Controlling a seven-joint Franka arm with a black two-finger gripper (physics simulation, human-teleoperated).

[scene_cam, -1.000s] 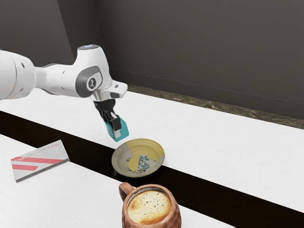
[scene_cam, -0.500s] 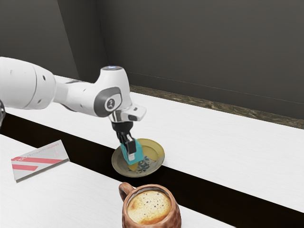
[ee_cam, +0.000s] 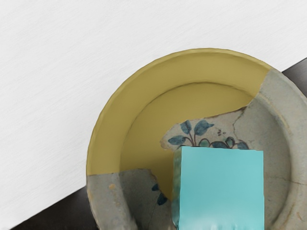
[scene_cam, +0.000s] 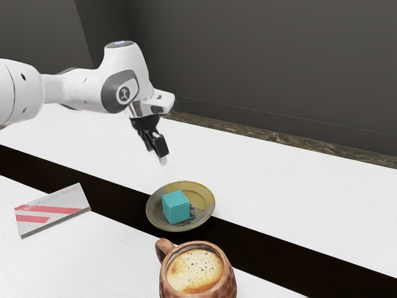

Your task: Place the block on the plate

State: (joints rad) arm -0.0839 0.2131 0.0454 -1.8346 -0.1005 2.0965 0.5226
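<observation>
Block (scene_cam: 177,207): was resting flat upon the plate (scene_cam: 206,194) | jaws (scene_cam: 157,155): were standing apart from each other, hung above block | mug (scene_cam: 196,273): stood near to plate

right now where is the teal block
The teal block sits on the yellow and grey plate, just beyond the copper mug in the exterior view, with the hand raised above it.
</observation>
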